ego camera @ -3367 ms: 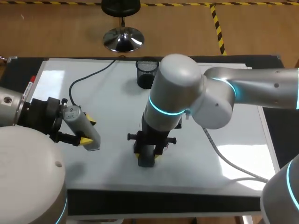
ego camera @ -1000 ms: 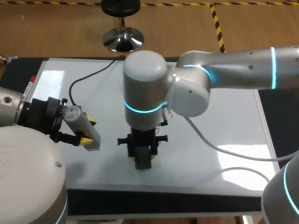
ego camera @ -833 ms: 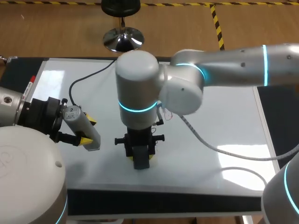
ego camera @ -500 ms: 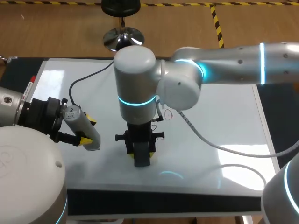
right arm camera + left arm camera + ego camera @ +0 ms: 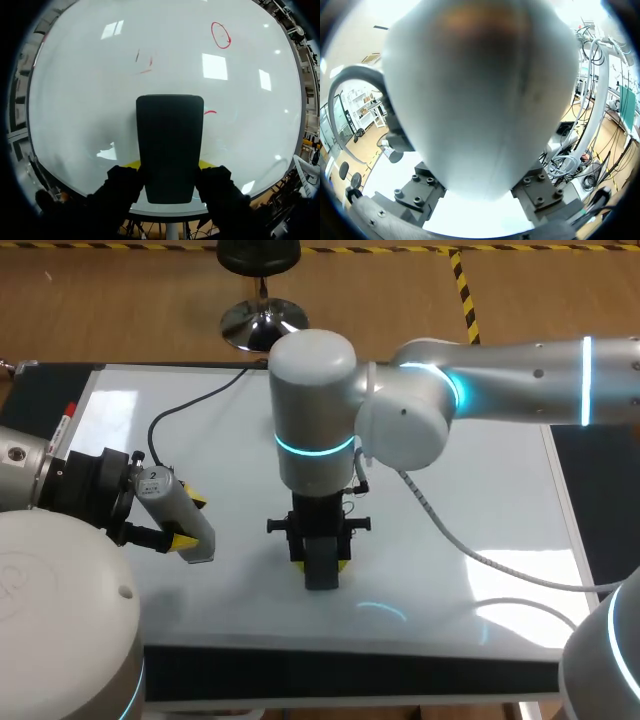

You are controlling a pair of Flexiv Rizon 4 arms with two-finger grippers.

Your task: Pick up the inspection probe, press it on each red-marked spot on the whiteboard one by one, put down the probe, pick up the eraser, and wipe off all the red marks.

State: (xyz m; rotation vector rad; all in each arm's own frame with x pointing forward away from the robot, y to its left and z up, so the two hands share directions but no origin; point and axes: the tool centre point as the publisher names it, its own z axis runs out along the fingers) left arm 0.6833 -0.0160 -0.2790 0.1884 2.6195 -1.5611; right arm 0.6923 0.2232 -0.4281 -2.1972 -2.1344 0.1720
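My left gripper (image 5: 188, 520) is shut on the grey cylindrical probe (image 5: 172, 506), held tilted well above the whiteboard's (image 5: 480, 480) left part. In the left wrist view the probe (image 5: 480, 100) fills the space between the fingers. My right gripper (image 5: 320, 562) reaches to the board's middle front and is shut on the black eraser (image 5: 170, 147), whose face rests on the board. Ahead of the eraser lie a red circle (image 5: 221, 35), short red strokes (image 5: 145, 71) and a small red arc (image 5: 210, 112) beside it. The head view shows no marks; my right arm covers that area.
A red marker (image 5: 68, 416) lies on the dark strip left of the board. A black cable (image 5: 170, 415) runs across the board's far left part, and a grey cable (image 5: 455, 545) trails from my right arm over the board's right side.
My right gripper slid the eraser left across the board, then back right and slightly away from the front edge. My left arm with the probe has not moved.
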